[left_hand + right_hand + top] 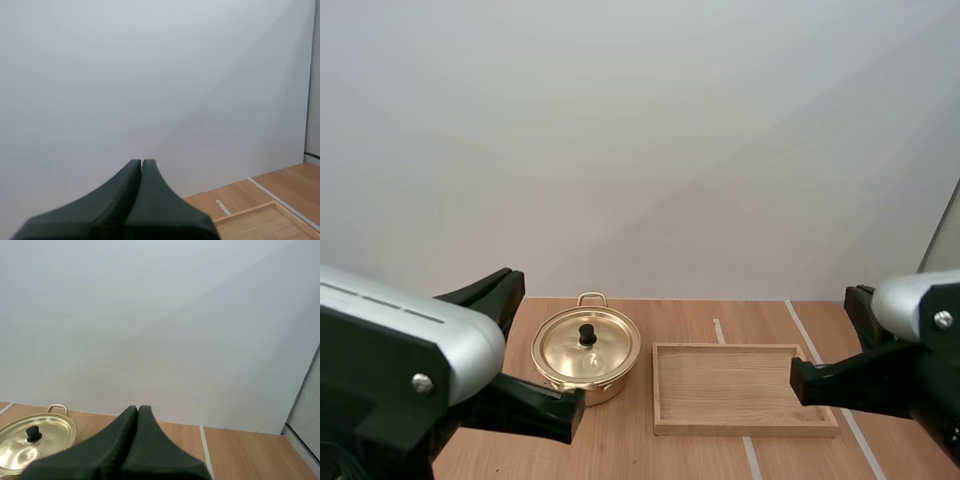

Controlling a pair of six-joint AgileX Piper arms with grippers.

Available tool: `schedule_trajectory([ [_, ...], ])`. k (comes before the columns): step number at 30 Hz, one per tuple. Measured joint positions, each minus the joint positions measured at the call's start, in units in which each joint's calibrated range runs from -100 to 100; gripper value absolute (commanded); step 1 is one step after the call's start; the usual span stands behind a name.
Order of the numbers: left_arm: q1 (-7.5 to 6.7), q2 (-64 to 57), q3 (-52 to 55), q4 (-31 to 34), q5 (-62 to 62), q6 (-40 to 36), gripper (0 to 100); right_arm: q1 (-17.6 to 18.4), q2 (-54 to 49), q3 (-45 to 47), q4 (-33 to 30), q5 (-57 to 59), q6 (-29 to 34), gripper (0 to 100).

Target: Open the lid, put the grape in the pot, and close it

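A golden pot (586,355) stands on the wooden table with its lid (588,345) on, a black knob (587,334) at the lid's centre. The right wrist view has the same pot (30,442) ahead of and beside my right gripper (138,409), whose fingers lie together as one dark wedge, shut on nothing. My left gripper (142,162) is shut the same way and points over the table toward the wall. Both arms are raised at the near edge, the left arm (400,360) beside the pot and the right arm (910,350) beside the tray.
A shallow wooden tray (740,425) lies just right of the pot, and its corner (265,220) is in my left wrist view. White tape lines (718,330) run across the tabletop. A plain white wall rises behind the table.
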Motion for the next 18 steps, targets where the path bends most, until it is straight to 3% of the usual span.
schedule_trajectory([
  [6, 1.02, -1.7, 4.2, 2.6, -0.4, -1.2, 2, -1.5, -0.9, 2.6, 4.8, -1.8, 0.0, 0],
  [9, 1.08, -1.9, 4.5, 6.3, 2.2, -1.3, 1, -1.9, -0.9, 3.2, 7.5, 11.2, 0.0, 0],
  [11, 1.08, -1.9, 4.7, 7.1, 2.2, -1.3, 1, -1.9, -0.9, 3.2, 7.3, 12.1, 0.0, 0],
  [14, 1.08, -1.9, 5.0, 7.1, 1.8, -1.3, 1, -1.9, -0.9, 3.5, 6.4, 8.4, 0.0, 0],
  [18, 1.08, -1.9, 8.8, 7.2, -5.8, -1.3, 1, -1.9, -1.0, 9.2, 7.0, -8.1, 0.0, 0],
])
